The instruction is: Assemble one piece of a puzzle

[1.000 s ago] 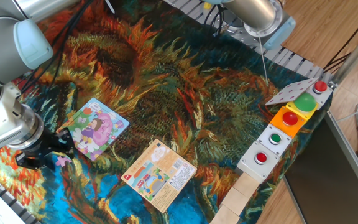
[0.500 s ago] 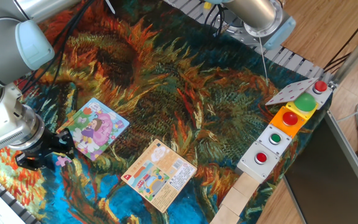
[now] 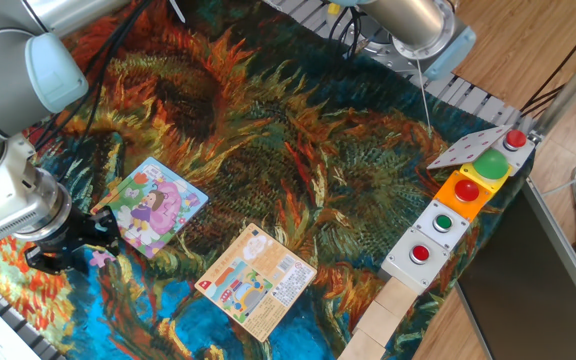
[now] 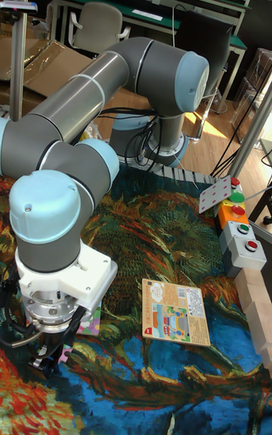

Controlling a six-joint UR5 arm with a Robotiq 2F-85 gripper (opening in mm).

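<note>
The piece (image 3: 101, 257) is a small pink-lilac jigsaw bit lying low on the cloth just left of the puzzle (image 3: 154, 205), a square cartoon board with a girl in purple and pink. My gripper (image 3: 92, 250) is down at the piece, with its black fingers (image 3: 109, 238) close on either side. Whether they press on it does not show. In the tall fixed view the gripper (image 4: 41, 352) hangs under the white wrist, a pink bit of the piece (image 4: 66, 353) shows by one finger, and the arm hides most of the puzzle (image 4: 91, 321).
An orange-peach printed card (image 3: 258, 280) lies right of the puzzle. A row of button boxes (image 3: 455, 205) stands along the right edge, with pale wooden blocks (image 3: 388, 315) below them. The sunflower-patterned cloth (image 3: 298, 150) covers the table.
</note>
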